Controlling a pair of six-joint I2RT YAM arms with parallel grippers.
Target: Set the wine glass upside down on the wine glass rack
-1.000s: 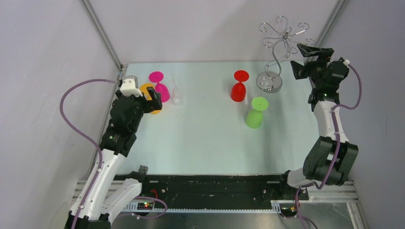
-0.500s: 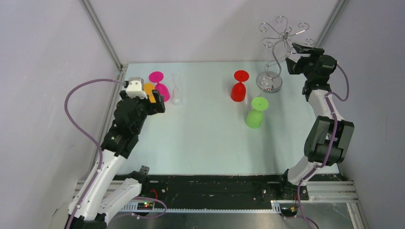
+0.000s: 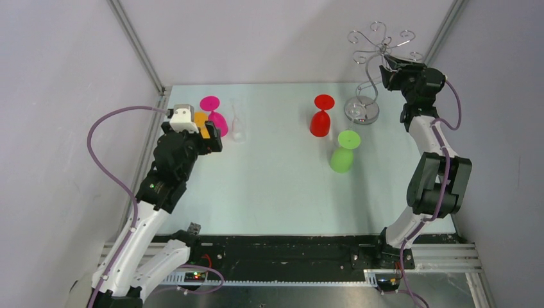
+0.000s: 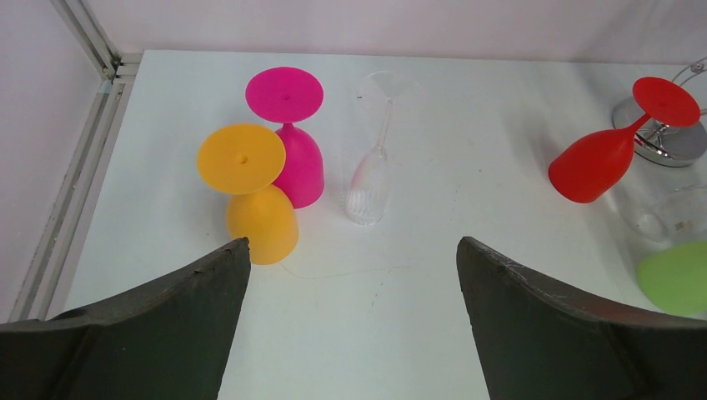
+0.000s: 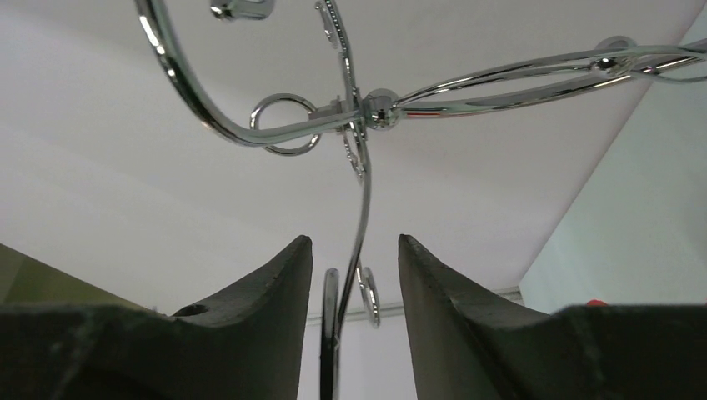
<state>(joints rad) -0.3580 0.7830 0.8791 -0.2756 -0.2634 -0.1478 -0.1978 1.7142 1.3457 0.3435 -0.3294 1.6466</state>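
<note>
Pale grey walls close in a white table (image 3: 269, 192), where two black-and-white arms rise from a rail along the near edge.

At the far right corner stands the wine glass rack (image 3: 383, 46), a chrome wire stand with a round mirrored base (image 3: 361, 110) and curled arms on top; it is the tallest thing on the table. The right gripper (image 3: 388, 66) is raised to the rack's curled arms. Seen from the wrist, the two dark fingers (image 5: 267, 317) stand either side of one of the thin curled arms with a narrow gap on each side (no contact can be made out), and the hub of curled arms (image 5: 382, 110) is just above them.

Across the table, the left gripper (image 4: 352, 250) hangs with its jaws spread wide and nothing between them, above the table just near of a cluster of upturned glasses.

Six glasses rest on the table, foot up. The orange glass (image 4: 260, 221) touches the pink glass (image 4: 296, 167) at far left, and a clear glass (image 4: 368, 187) stands just beside them. The red glass (image 3: 319, 125) and a second clear one stand near the rack's base. The green glass (image 3: 342, 159) stands just in front of the red one.
</note>
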